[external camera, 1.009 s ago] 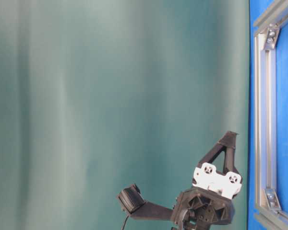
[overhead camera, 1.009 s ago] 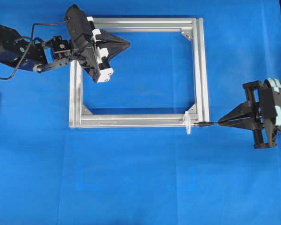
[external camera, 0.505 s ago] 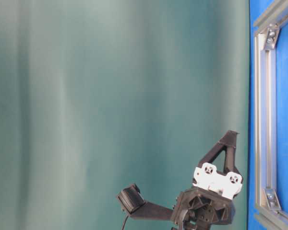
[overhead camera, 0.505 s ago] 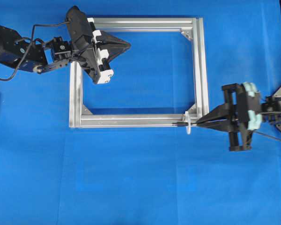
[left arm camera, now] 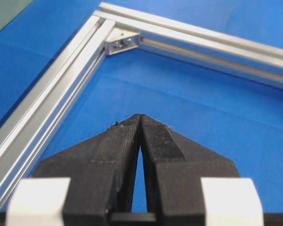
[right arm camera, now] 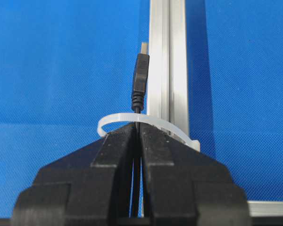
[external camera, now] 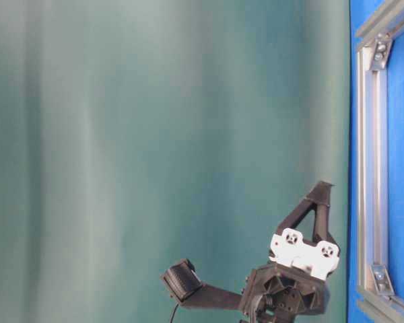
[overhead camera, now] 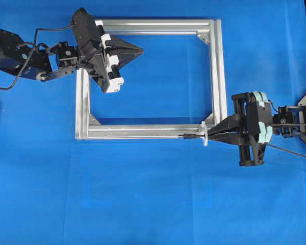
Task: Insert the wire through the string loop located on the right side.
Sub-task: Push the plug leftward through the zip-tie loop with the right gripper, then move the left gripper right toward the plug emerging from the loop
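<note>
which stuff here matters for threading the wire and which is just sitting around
In the job:
wire, its plug already past the loop
loop
right gripper, shut on the wire

Not in use:
frame, which carries the loop
left gripper, shut on nothing, over the frame's far corner

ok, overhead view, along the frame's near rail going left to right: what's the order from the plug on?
wire plug tip → string loop → right gripper fingertips, shut on the wire just past the loop → the gripper's black body with teal pads.
</note>
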